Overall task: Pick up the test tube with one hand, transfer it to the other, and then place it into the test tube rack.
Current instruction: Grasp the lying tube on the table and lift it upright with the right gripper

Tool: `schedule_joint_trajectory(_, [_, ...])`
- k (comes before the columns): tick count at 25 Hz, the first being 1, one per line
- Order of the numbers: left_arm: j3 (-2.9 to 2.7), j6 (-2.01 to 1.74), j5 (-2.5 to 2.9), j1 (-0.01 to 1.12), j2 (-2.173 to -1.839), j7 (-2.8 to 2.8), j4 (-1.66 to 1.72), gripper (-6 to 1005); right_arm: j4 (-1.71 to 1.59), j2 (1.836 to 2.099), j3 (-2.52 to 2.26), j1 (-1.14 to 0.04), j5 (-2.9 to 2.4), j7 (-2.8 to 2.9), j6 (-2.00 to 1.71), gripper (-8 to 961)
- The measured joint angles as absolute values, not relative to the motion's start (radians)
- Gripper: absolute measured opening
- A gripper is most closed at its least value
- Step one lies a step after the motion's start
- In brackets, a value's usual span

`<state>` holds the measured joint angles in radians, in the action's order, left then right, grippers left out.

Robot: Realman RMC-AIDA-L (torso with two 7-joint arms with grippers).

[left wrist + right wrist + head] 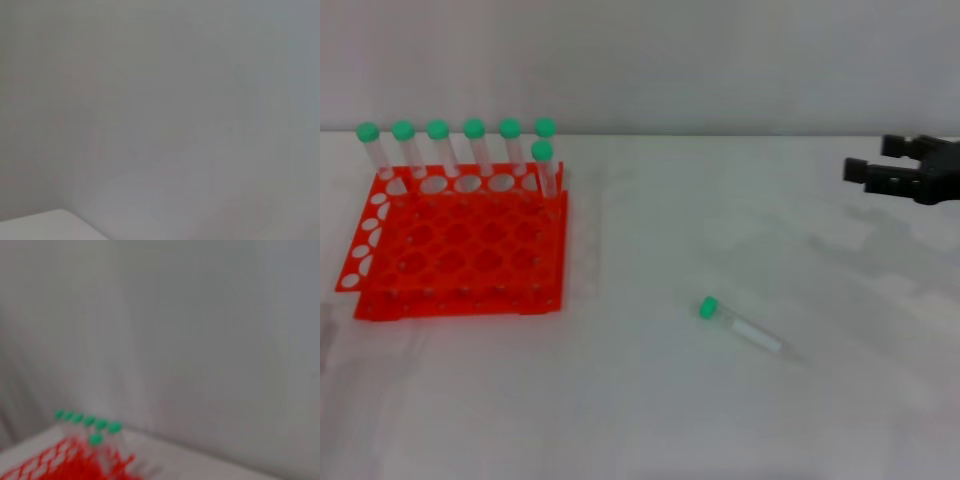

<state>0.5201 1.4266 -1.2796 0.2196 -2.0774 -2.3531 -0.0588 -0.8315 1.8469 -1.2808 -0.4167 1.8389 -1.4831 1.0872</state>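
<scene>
Pick-up not begun. Tube (740, 325) lies flat on table (650, 400), centre-right, near side. Right gripper (860, 166) far right, fingers spread, empty. Rack (455, 245) left. Next: descend over tube, close.

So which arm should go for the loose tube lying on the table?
Right, probably. The right claw is open above the table on the same side as the lying test tube; the left arm isn't in the head view.
</scene>
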Motion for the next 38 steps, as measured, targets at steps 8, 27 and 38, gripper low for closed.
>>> schedule_joint_trajectory(8, [0.52, 1.429, -1.252, 0.223, -2.077, -2.353, -0.062, 894, -1.424, 1.921, -1.281, -0.429, 1.067, -0.823, 1.216, 804])
schedule_joint_trajectory(27, [0.52, 1.442, -1.225, 0.221, -2.082, -2.354, -0.069, 894, -1.401, 2.026, -1.77, -0.807, 0.472, -0.201, 1.517, 773])
schedule_joint_trajectory(38, [0.52, 1.442, -1.22, 0.219, -2.083, -2.354, -0.07, 892, -1.149, 2.028, -1.852, -0.907, 0.554, -0.205, 1.437, 699])
